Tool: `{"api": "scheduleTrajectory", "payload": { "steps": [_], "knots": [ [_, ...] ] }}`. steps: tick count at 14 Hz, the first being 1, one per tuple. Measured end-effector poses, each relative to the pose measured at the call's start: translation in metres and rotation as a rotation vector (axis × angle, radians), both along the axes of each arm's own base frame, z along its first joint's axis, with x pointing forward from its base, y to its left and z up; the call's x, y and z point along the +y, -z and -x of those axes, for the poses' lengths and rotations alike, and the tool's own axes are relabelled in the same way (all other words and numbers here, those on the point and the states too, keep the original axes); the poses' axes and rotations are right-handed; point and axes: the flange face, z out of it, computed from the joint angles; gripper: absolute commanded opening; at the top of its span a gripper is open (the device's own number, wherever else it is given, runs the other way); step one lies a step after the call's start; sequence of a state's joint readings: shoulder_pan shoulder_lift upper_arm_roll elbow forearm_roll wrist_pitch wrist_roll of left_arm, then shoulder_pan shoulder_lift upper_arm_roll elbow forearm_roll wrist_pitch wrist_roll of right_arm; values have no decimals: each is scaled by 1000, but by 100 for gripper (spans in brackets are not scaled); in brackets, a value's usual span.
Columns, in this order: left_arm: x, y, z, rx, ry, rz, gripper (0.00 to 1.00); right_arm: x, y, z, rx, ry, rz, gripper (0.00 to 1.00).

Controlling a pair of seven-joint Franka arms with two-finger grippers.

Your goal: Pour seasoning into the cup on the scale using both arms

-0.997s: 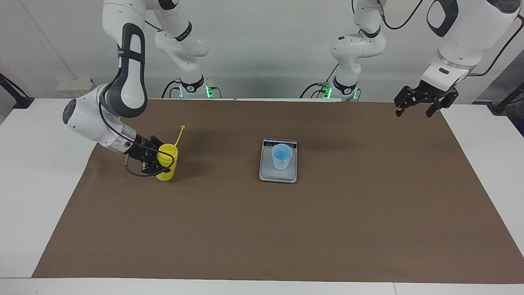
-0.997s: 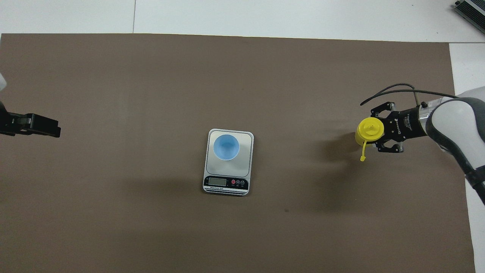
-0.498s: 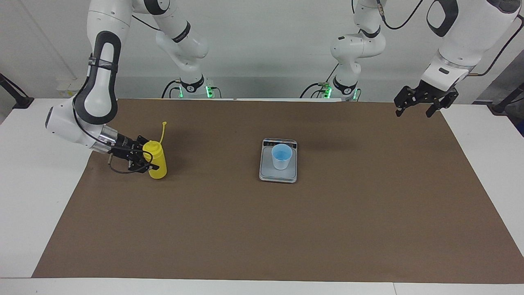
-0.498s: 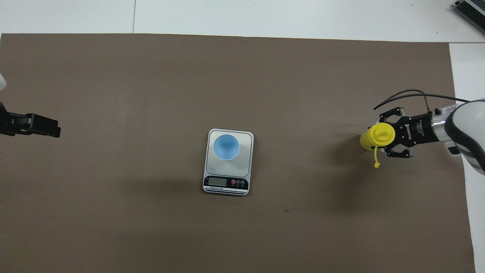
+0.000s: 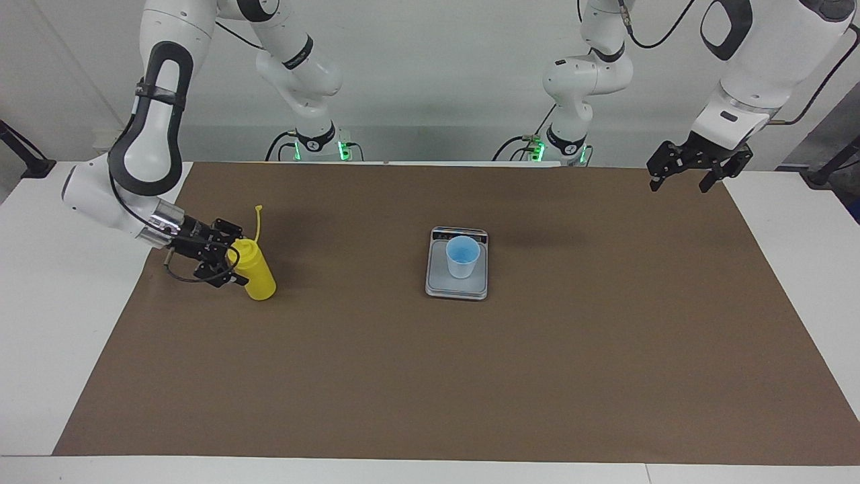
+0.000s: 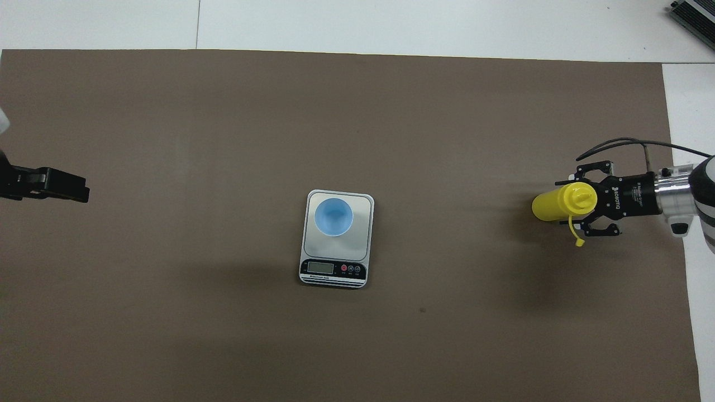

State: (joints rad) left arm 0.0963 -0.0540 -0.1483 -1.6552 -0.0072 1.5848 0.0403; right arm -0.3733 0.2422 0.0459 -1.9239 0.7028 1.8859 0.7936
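Note:
The yellow seasoning bottle (image 5: pixel 259 279) rests its base on the brown mat near the right arm's end of the table. It stands upright by my right gripper (image 5: pixel 225 259). That gripper slants down, its fingers spread either side of the bottle's top. The overhead view shows the bottle (image 6: pixel 547 205) and the right gripper (image 6: pixel 575 205) too. The cap strap (image 5: pixel 256 218) sticks up. The light blue cup (image 5: pixel 463 255) stands on the scale (image 5: pixel 457 290) at mid-table. My left gripper (image 5: pixel 699 171) hangs open and empty over the mat's edge at the left arm's end, waiting.
The brown mat (image 5: pixel 430 376) covers most of the white table (image 5: pixel 40 323). The scale's display strip (image 6: pixel 333 269) faces the robots. In the overhead view the cup (image 6: pixel 333 216) sits on the scale's plate (image 6: pixel 362 245), and the left gripper (image 6: pixel 56 187) shows at the frame's edge.
My right gripper has drawn back toward the right arm's end of the table, sliding from the bottle's body to its top. The bottle has tipped from leaning to upright. The left arm has not moved.

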Motion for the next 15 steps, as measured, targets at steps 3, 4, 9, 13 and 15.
{"api": "scheduleTrajectory", "payload": {
  "steps": [3,4,9,13,15],
  "knots": [
    [0,0,0,0,0,0,100,-2,-38,2,-58,-40,104,100],
    [0,0,0,0,0,0,100,1,-51,4,-74,-60,133,100],
    [0,0,0,0,0,0,100,66,-108,6,-141,-295,359,100],
    [0,0,0,0,0,0,100,154,-142,14,-226,-619,570,100],
    [0,0,0,0,0,0,100,179,-151,17,-301,-818,614,100]
  ]
}}
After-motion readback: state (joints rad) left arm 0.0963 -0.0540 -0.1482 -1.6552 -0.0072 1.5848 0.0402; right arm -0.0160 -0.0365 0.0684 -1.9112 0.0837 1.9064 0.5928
